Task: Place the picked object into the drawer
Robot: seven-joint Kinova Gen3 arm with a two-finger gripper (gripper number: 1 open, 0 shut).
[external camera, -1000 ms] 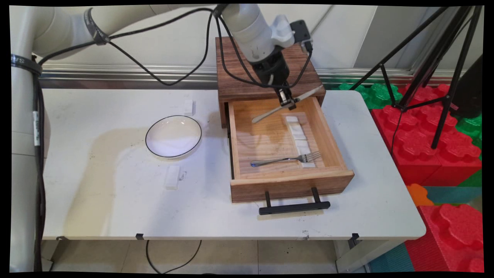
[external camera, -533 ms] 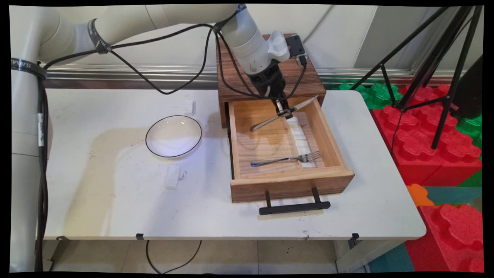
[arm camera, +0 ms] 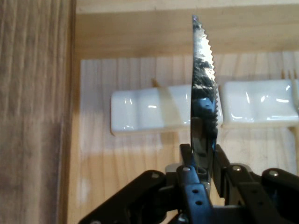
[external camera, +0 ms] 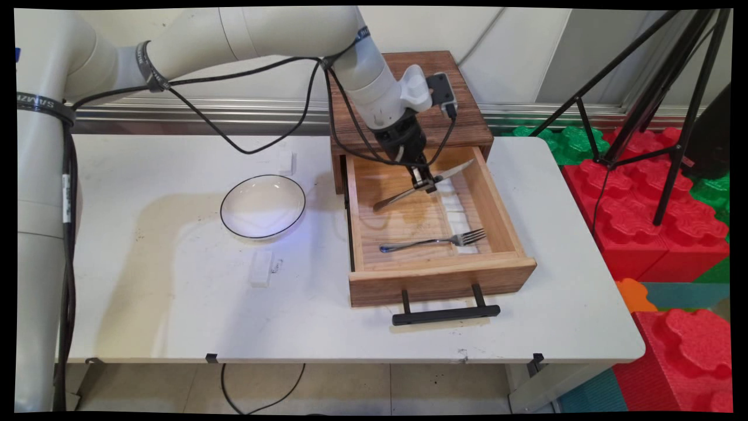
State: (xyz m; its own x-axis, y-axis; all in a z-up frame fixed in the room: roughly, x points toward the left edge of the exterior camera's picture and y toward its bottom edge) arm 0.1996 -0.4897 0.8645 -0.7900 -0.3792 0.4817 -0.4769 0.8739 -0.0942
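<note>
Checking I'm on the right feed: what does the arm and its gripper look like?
White rounded links on the arm, a dark lettered band near the left edge, loose black cables strapped along it, and a black two-finger gripper with a small black box beside the wrist.

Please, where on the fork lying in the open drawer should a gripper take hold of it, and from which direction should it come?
Probably the middle of the handle, coming straight down from above. The fork lies in the drawer, handle toward the left, head end propped on a white rest. The handle is slim and has bare wood on both sides, so fingers could close across it there; the drawer walls block any sideways approach.
</note>
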